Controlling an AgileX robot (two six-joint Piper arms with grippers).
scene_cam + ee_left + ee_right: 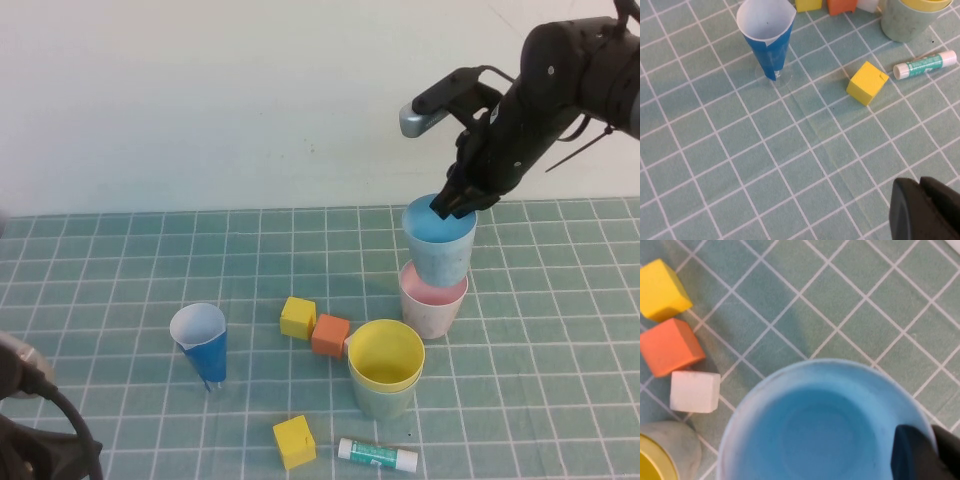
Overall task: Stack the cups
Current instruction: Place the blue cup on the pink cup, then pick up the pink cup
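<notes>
My right gripper [455, 205] is shut on the far rim of the light blue cup [438, 245], one finger inside and one outside. That cup's base is lowered into the mouth of the pink cup [432, 305], which stands upright on the mat. In the right wrist view the blue cup [825, 435] fills the lower middle of the frame, with the right gripper [932, 440] pinching its rim. The yellow cup [386, 352] is nested in the pale green cup [383, 400] nearer the front. My left gripper [920, 186] hovers shut over bare mat, holding nothing.
A dark-blue paper cone [203, 345] stands at the left. Yellow blocks [297, 317] [294, 441], an orange block [330, 334] and a white block [694, 391] lie near the nested cups. A glue stick [378, 454] lies at the front. The left arm [40, 430] stays at the near-left corner.
</notes>
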